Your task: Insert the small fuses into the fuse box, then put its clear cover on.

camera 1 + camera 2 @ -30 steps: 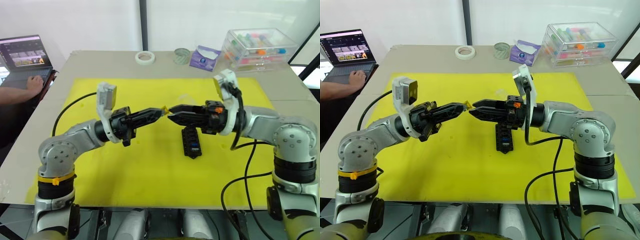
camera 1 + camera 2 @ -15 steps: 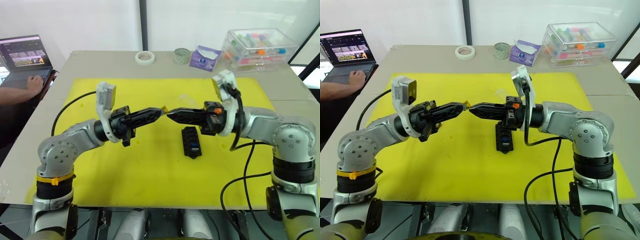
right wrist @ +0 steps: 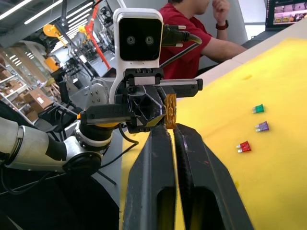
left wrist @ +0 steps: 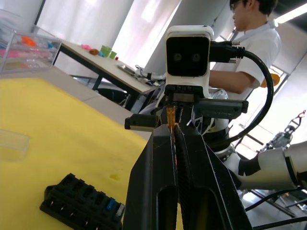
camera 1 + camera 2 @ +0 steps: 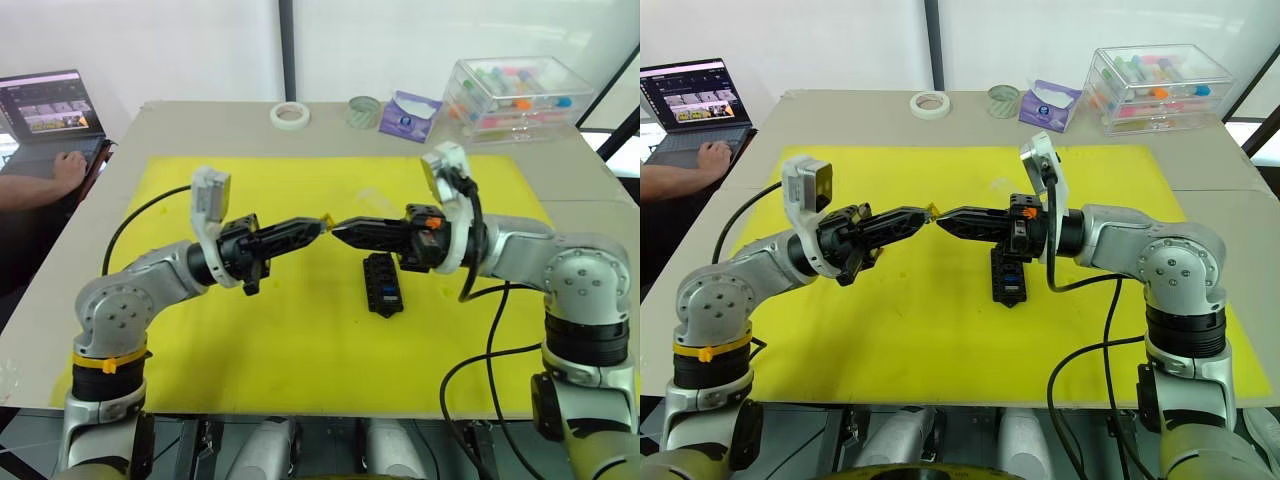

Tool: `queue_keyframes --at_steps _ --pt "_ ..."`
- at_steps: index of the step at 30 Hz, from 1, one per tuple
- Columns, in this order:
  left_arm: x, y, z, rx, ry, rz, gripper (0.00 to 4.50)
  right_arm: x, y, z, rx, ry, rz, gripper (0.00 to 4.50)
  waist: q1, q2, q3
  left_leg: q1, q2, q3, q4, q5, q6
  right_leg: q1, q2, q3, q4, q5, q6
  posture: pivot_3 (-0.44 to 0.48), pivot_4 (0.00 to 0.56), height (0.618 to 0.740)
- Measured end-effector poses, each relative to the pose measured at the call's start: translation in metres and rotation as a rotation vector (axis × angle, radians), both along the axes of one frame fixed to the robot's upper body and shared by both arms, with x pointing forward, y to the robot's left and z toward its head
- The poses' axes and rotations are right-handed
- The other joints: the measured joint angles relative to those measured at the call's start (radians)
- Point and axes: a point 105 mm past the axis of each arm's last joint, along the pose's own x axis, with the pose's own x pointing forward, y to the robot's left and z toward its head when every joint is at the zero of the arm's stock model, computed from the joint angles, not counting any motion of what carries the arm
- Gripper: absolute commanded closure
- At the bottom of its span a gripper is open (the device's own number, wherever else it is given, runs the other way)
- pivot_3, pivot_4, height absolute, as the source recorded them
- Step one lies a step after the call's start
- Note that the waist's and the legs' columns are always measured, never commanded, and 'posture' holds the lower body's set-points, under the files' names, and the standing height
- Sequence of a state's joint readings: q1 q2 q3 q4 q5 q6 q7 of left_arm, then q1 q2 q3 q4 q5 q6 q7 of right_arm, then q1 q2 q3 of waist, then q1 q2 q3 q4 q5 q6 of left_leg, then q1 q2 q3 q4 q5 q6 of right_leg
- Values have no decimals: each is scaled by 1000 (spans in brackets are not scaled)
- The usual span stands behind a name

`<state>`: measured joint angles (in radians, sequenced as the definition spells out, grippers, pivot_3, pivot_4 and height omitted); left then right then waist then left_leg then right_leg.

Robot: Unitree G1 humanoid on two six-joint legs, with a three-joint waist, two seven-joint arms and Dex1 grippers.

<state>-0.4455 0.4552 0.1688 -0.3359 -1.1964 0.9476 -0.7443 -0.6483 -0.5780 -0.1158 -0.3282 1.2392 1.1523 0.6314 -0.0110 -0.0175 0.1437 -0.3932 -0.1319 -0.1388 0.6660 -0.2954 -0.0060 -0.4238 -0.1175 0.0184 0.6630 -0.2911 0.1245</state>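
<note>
Above the middle of the yellow mat (image 5: 250, 330) my two grippers meet tip to tip. The left gripper (image 5: 320, 224) is shut on a small orange fuse (image 4: 171, 117). My right gripper (image 5: 337, 229) is shut on the same fuse (image 3: 170, 111) from the opposite side. On the mat below the right gripper lies the black fuse box (image 5: 382, 283), with a blue fuse in one slot. The clear cover (image 4: 10, 145) rests on the mat beyond the box. Green (image 3: 259, 109), purple (image 3: 262, 126) and red (image 3: 244, 146) fuses lie loose on the mat.
At the table's far edge stand a large clear storage case (image 5: 515, 95), a purple packet (image 5: 408, 115), a glass jar (image 5: 364, 110) and a tape roll (image 5: 290, 115). A laptop (image 5: 50, 110) with a person's hand (image 5: 68, 165) on it sits far left.
The right gripper's fingers, apart a second ago, have closed at the orange fuse and edged toward the left gripper. The left arm has hardly moved.
</note>
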Motion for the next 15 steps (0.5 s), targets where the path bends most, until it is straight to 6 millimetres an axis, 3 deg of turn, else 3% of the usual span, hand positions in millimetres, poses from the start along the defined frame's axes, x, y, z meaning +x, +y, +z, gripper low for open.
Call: queue_keyframes --at_steps 15 --pt "0 0 0 -1 -1 -2 4500 0 1 4 18 7 -3 3856 0 0 0 0 0 0 0 0 0 0 0 0 0 0 0 0 150 740"
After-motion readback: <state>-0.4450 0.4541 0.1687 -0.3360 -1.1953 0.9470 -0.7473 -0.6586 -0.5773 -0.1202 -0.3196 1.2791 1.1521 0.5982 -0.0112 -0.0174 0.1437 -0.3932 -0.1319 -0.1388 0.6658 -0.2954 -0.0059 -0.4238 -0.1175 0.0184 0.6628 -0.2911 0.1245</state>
